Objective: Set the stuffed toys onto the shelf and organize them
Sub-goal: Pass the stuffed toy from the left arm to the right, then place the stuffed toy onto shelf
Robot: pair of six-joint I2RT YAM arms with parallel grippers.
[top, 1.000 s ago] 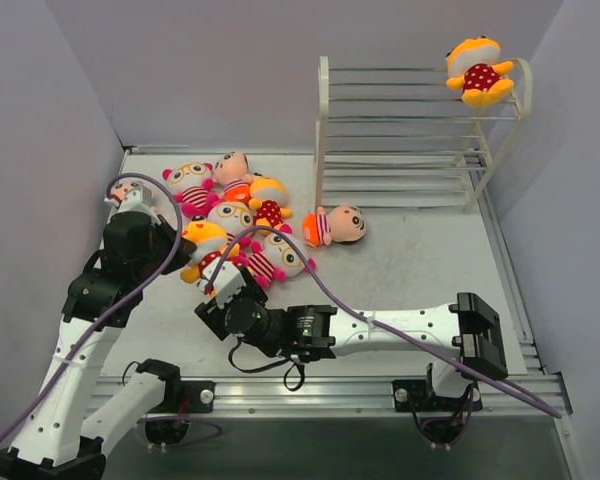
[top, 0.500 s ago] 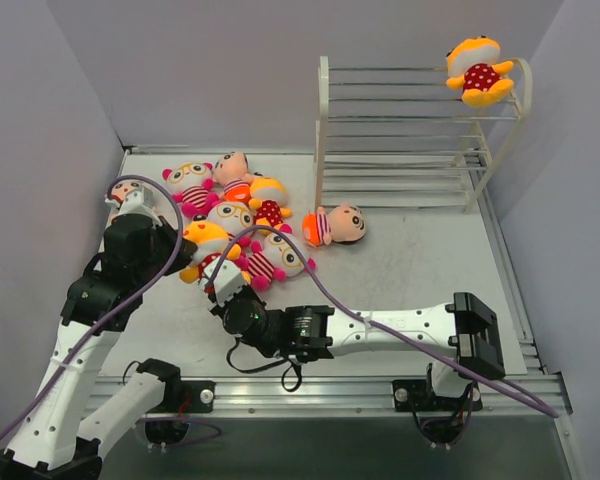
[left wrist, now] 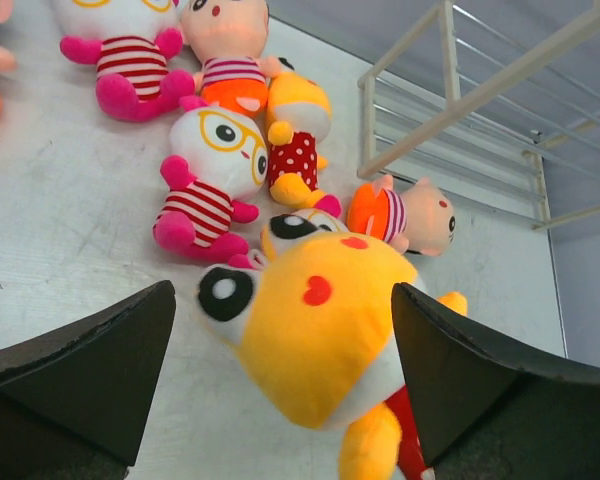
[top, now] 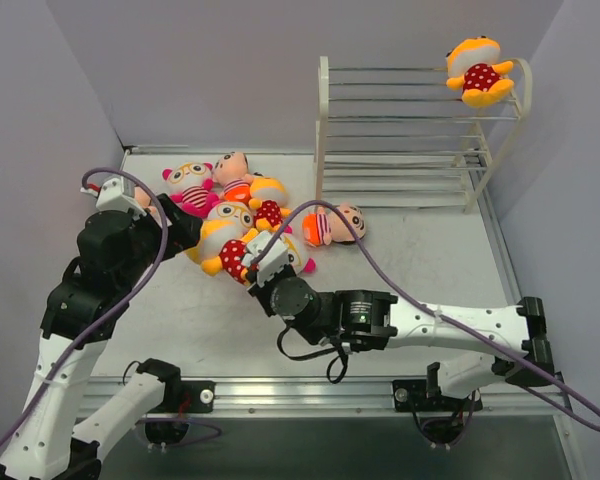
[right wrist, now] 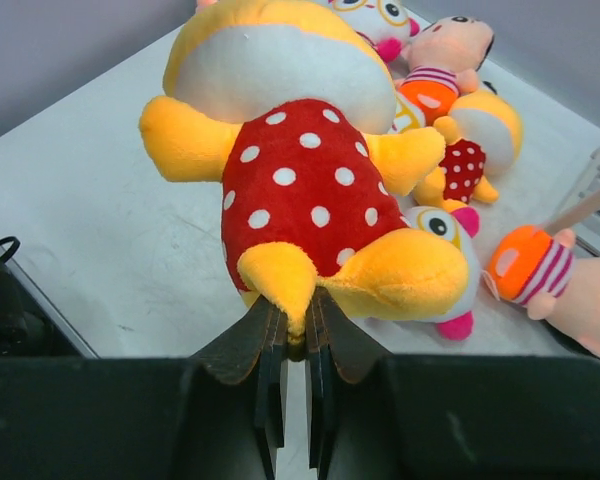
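Right wrist view: I log the right gripper (right wrist: 290, 335) with its two fingers drawn almost together, pinched on one of the polka-dot doll's yellow feet.
Held item: red body with white spots, yellow head. Feet sit at my fingertips and the head points away from this camera. I judge it lifted off the table (top: 410, 270), but I cannot be sure.
Left gripper (left wrist: 283, 300): fingers spread wide, one on each side of the doll's yellow head. A gap shows only on the left side, so I read no grip.
Long axis of held item: head toward the left arm, feet toward the right gripper, lying roughly crosswise in the top external view.
Pile (top: 230, 190): several dolls lie close together just beyond the held one, on the left-middle of the table.
Peach-faced doll (top: 336, 224): lies on its side, apart from the pile and near the foot of the shelf.
Shelf (top: 410, 130): stands at the far right of the table, well apart from the held doll, to its right and beyond it.
Shelved doll (top: 480, 70): one yellow-orange doll sits at the right end of the top tier.
Nearer arm: the right, since its base is on the shelf side. I judge the carry is its job, with the left fingers kept off the head.
Risk: the pinch is thin, so the doll may swing or slip.
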